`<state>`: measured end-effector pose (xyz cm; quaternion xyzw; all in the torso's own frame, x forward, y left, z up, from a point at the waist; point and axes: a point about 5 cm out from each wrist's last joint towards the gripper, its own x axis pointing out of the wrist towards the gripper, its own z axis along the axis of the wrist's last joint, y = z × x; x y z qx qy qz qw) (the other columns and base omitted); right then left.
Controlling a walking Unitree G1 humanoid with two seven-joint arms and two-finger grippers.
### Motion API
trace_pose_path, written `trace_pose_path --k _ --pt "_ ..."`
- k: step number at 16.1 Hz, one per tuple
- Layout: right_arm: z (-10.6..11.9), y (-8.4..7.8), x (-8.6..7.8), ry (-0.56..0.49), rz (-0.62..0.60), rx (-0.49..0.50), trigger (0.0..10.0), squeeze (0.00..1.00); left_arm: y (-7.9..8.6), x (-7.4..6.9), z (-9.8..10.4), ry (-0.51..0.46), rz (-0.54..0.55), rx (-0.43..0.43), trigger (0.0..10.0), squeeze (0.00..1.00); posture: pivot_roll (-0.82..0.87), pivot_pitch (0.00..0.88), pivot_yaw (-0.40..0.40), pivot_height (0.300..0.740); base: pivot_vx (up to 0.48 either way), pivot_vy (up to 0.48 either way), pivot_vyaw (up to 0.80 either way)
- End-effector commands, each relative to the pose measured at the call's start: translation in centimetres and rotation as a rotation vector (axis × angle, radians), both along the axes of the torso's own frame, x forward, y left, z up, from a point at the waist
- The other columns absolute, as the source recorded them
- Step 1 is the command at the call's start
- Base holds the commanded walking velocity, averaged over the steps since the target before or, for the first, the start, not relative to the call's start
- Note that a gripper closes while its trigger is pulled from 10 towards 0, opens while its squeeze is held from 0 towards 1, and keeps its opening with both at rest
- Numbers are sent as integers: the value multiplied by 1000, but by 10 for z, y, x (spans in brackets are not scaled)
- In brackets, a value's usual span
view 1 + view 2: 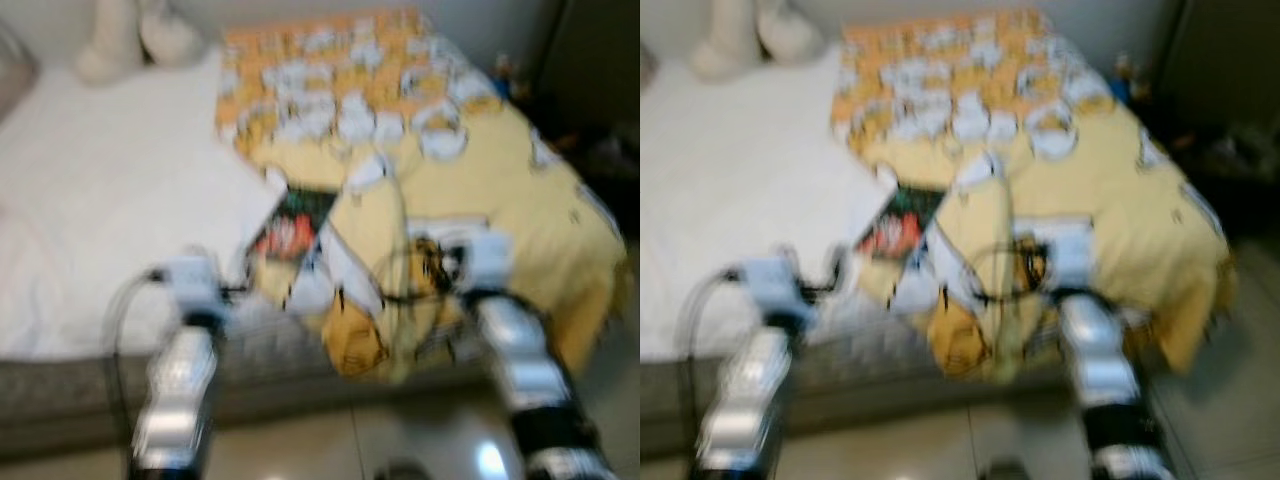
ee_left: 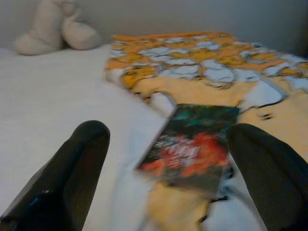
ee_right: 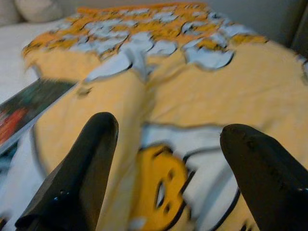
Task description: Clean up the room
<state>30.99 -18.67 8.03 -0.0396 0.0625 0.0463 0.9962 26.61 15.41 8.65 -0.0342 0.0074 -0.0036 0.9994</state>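
Reaching out over a bed with a white sheet (image 1: 100, 200), both silver arms are pointing forward at the near edge. The left claw (image 2: 168, 159) is hanging well above the white sheet, its two black fingers (image 2: 72, 168) spread wide apart and holding nothing. Right in front of it, between the fingers in the left wrist view, a flat dark book with a red and green cover (image 2: 192, 142) is lying partly on the sheet and partly on a crumpled yellow blanket with white and orange cartoon pictures (image 1: 480, 190). The right claw (image 3: 168, 159) is hovering over the yellow blanket, its fingers (image 3: 77, 178) wide apart too and empty, with a yellow cartoon face on the cloth below it. The blanket is covering the right half of the bed and bunching up and spilling over the near edge. A cream soft toy (image 1: 130, 35) is sitting at the far end of the bed, well apart from the book. The head views are blurry.
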Motion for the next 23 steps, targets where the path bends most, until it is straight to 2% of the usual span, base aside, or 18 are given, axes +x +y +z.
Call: trace_pose_path --k 1,5,8,10,14,15,16,17,18,20,23 --pt "4 17 3 -26 49 14 10000 0 16 -1 3 -5 47 21 10000 0 -148 0 98 740 458 0 0" --pt "16 25 12 -60 77 64 10000 0 15 -6 2 0 39 16 10000 16 -133 0 103 740 434 0 0" --pt "24 29 20 -84 83 77 10000 0 15 -10 2 16 21 2 10000 0 -115 0 109 740 94 442 0" --pt "22 33 24 -74 81 94 10000 0 18 -12 4 10 1 52 10000 0 -89 0 116 740 0 240 0" --pt "22 42 35 -46 65 145 10000 0 25 -18 6 31 -10 94 10000 0 -64 0 126 740 0 0 0" --pt "21 40 36 -40 39 158 10000 784 25 -17 6 33 -10 97 10000 0 -63 0 126 740 0 0 0" --pt "20 38 36 -38 34 146 10000 1000 25 -17 6 33 -11 97 10000 0 -62 0 126 740 0 0 0" --pt "19 37 36 -35 37 124 10000 1000 25 -16 7 36 -16 98 10000 0 -68 0 127 740 0 0 0" --pt "18 37 33 -39 49 114 10000 0 24 -15 7 35 -21 101 10000 0 -77 0 129 740 0 0 0" --pt "17 38 31 -45 62 115 10000 0 21 -12 7 41 -51 78 10000 0 -87 0 130 740 0 240 -697" --pt "18 35 29 -62 56 115 10000 0 15 -10 8 34 -83 86 10000 0 -102 0 130 740 0 480 -619"
